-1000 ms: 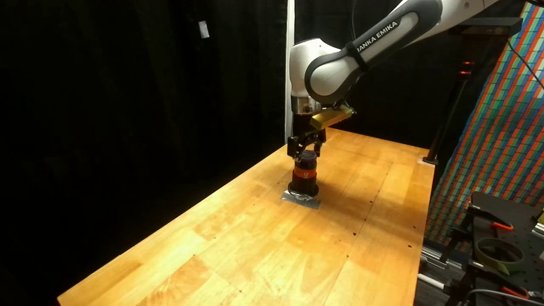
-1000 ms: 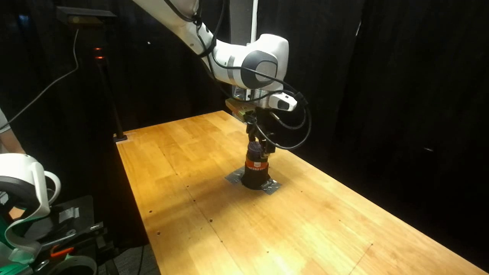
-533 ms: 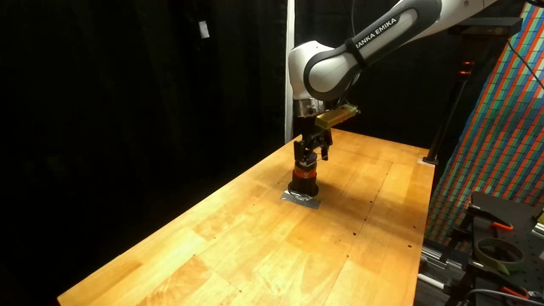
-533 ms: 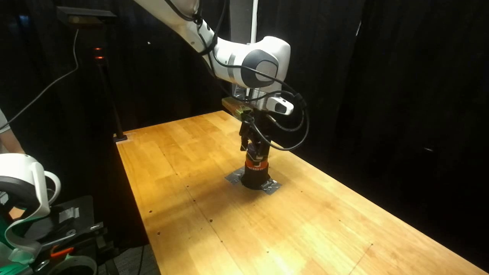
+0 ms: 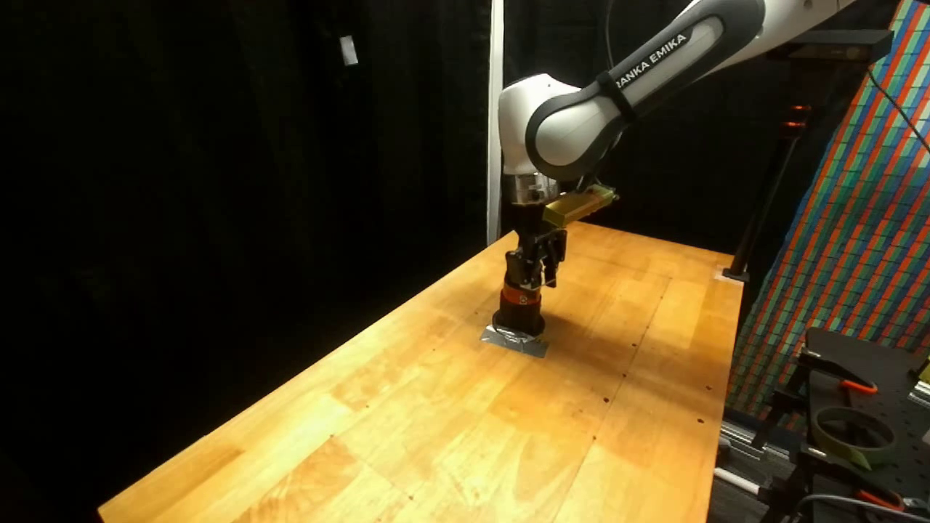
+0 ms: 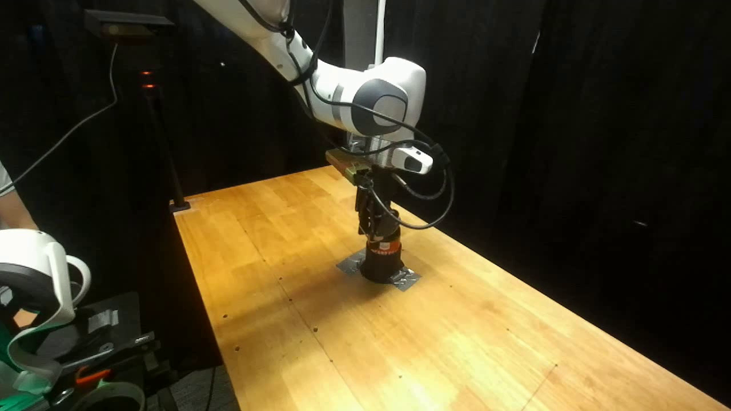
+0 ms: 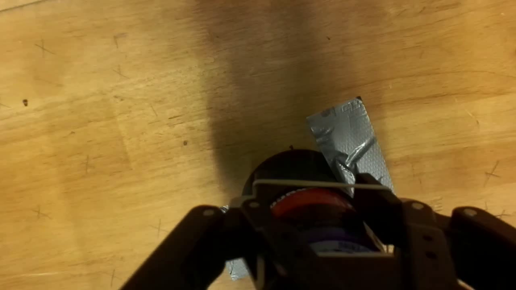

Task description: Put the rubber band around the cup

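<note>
as a black two-fingered gripper straddles it, the small dark cylindrical cup with the orange-red label stands upright

here we are, down at the light wooden table, and the claw's fingers are apart, a thin pale rubber band pulled taut from one tip to the other! in the wrist view the cup shows between them, and that pale strand runs nearly straight over the wide black base, right by the edge of the label. does the loop go all the way round? can't tell, the gripper hides too much.

the cup is standing on the table, its base flanked by crinkled strips of silver duct tape, two of them plain in an exterior view. in both exterior views the fingers are down at its upper part; whether they touch its sides is too dark to call.

up above, the white and grey robot arm is bent over the spot, a yellow-green block jutting out at the wrist, black cables looping past. behind it all, black curtains, and off beyond the table's edge, a multicoloured checked sheet.
</note>
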`<state>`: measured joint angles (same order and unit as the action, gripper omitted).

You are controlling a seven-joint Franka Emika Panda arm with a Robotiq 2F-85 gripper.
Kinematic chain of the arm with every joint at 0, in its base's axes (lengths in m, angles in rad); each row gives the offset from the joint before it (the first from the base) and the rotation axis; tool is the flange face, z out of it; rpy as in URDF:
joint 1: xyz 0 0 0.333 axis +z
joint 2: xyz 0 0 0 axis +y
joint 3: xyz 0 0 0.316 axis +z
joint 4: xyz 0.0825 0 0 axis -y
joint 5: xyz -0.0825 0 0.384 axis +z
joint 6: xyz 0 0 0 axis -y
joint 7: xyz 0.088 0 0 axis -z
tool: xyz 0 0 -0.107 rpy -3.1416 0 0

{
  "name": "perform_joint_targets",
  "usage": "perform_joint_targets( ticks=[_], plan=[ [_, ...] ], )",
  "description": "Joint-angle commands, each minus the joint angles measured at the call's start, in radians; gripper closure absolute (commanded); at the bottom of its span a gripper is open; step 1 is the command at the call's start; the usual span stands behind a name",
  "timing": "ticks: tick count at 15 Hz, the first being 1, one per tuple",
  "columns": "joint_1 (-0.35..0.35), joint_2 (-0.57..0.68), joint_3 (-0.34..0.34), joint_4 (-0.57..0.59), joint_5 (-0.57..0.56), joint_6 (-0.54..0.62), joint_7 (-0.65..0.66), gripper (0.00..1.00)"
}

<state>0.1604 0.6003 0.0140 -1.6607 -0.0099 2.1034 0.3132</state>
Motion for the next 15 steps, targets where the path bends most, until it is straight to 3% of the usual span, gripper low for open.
perform_joint_targets(
  ticks=[1, 3, 7, 9, 15],
  plan=[
    [0.013, -0.105, -0.002, -0.151, -0.009, 0.082, 0.012, 0.73],
    [0.018, -0.149, -0.003, -0.217, -0.017, 0.142, 0.017, 0.87],
    [0.03, -0.226, -0.013, -0.345, -0.041, 0.274, 0.053, 0.96],
    [0.036, -0.259, -0.017, -0.413, -0.059, 0.367, 0.08, 0.9],
    [0.084, -0.319, -0.077, -0.594, -0.169, 0.658, 0.222, 0.91]
  ],
)
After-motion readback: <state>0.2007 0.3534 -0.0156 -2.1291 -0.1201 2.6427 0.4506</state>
